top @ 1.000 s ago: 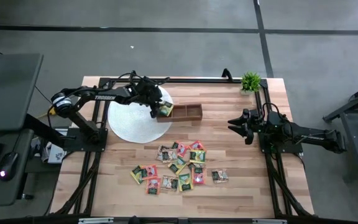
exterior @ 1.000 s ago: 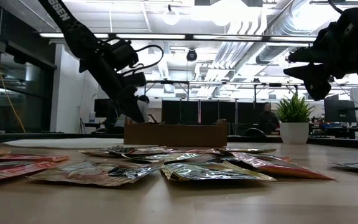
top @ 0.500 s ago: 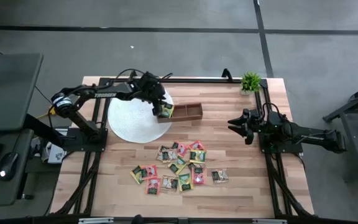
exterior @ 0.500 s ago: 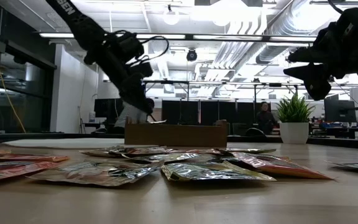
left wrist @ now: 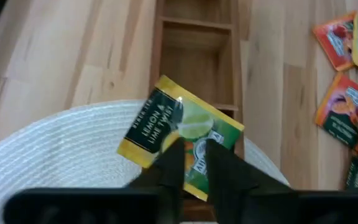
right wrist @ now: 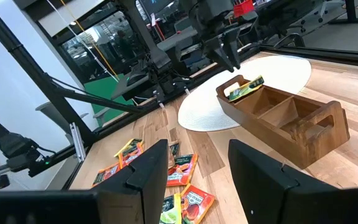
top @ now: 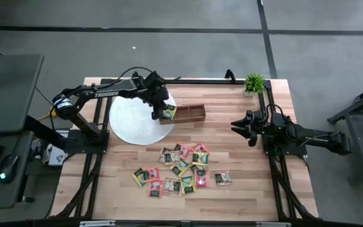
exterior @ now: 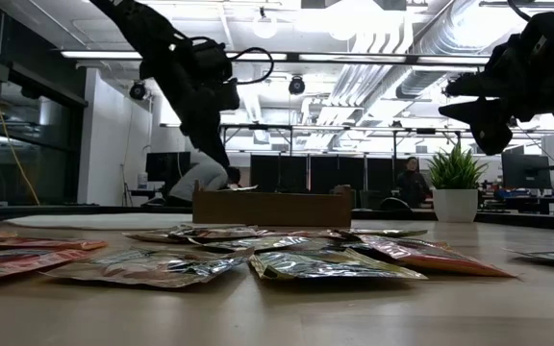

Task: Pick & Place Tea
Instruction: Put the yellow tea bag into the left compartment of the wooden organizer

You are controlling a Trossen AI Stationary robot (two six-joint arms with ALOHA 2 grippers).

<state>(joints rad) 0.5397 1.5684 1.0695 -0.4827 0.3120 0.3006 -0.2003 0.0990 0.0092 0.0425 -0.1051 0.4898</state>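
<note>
A green and yellow tea packet lies tilted in the end compartment of the brown wooden tray nearest the white mat, its edge resting on the tray's rim. My left gripper hangs just above it, clear of it, fingers almost together and holding nothing. The high view shows that gripper over the tray's left end. Several more tea packets lie scattered flat on the table nearer the front. My right gripper waits open at the table's right side.
A round white placemat lies under and left of the tray's end. A small potted plant stands at the far right corner. Bare wood lies between the tray and the packet pile. A person shows in the room behind.
My left gripper has risen from the tray's left end and tipped a little flatter. The green and yellow packet has stayed in the end compartment.
</note>
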